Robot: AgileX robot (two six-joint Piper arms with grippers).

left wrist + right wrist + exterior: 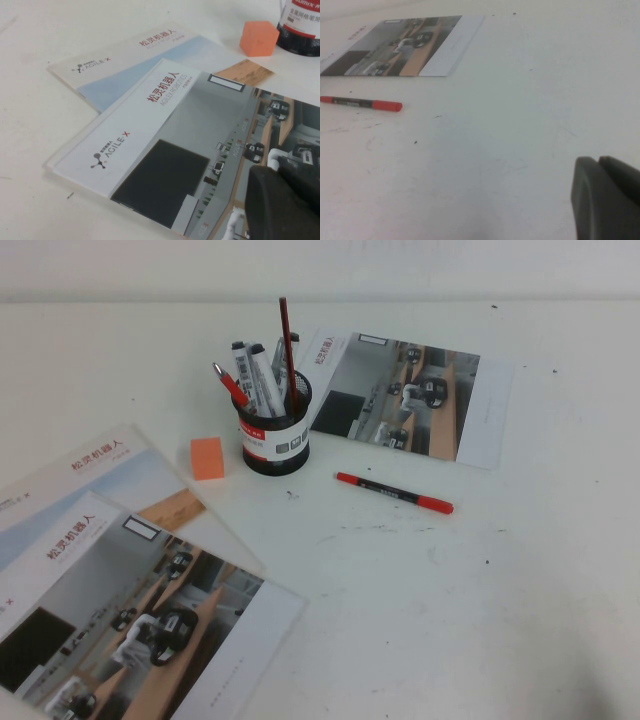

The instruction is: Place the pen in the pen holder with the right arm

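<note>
Round black wire-mesh pen holder (275, 436) with white-and-red label band stands upright on the white table (500, 600). Inside it, the slim all-red click pen (230, 385) leans. Left gripper (285, 202) over brochures and right gripper (605, 197) over bare table: both shut, empty.

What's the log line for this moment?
pen: in holder | marker: on table | left gripper: over brochure | right gripper: over table

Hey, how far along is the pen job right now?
Looks done: the red click pen stands in the pen holder. Nothing seems in hand: right gripper hangs over bare table, left gripper over a brochure. Nothing visibly left.
</note>
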